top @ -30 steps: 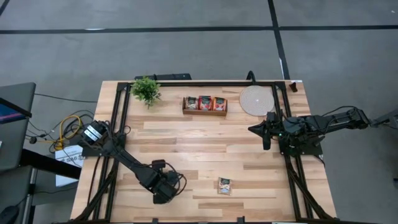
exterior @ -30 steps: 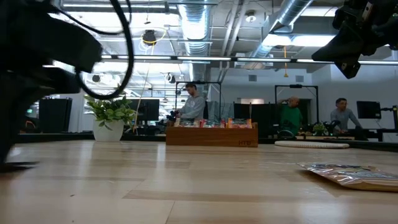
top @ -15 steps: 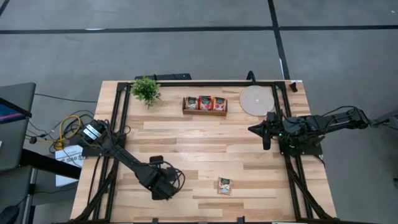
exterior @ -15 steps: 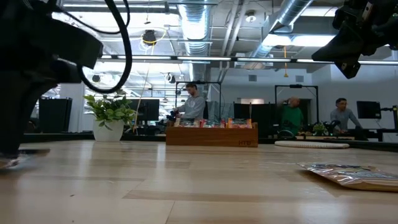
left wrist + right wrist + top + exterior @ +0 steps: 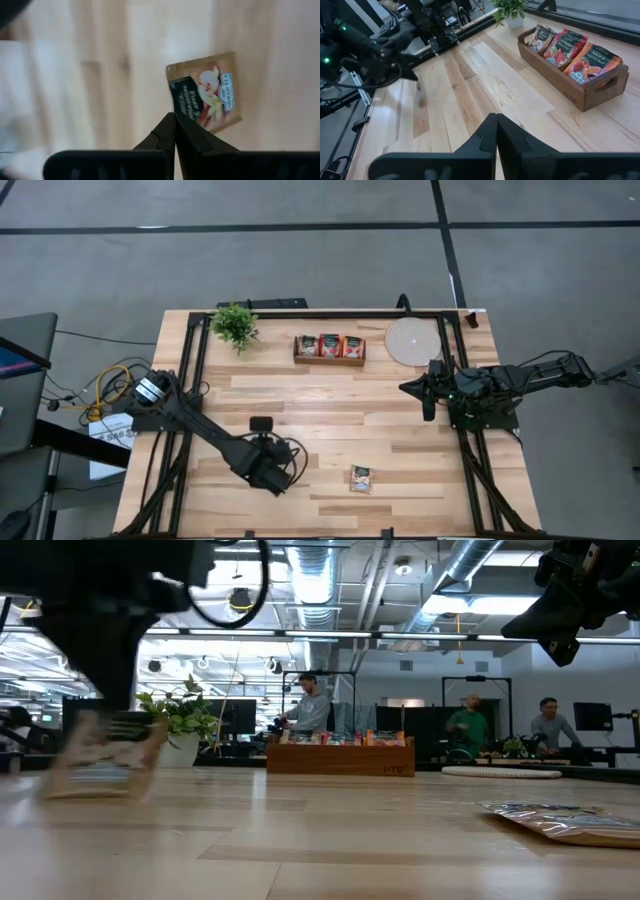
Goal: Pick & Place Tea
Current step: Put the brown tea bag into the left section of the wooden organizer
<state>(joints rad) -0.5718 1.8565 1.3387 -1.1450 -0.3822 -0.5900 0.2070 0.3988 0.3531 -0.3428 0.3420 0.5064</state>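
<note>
Currently left gripper (image 5: 175,120) clamps a tea sachet (image 5: 207,92) above the table (image 5: 330,405); right gripper (image 5: 496,120) shut, empty.

floor (image 5: 300,260): grey, dark lines | ceiling (image 5: 330,580): exposed ducts, strip lights | people (image 5: 310,705) at desks behind

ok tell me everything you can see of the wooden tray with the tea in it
The wooden tray is a long brown box with low walls, resting flat on the table's far side, between the potted plant and the round pale disc. The right wrist view shows a slot cut into its end wall. Tea sachets stand upright in it, leaning: pale, red and orange packs. Neither gripper touches it.
</note>
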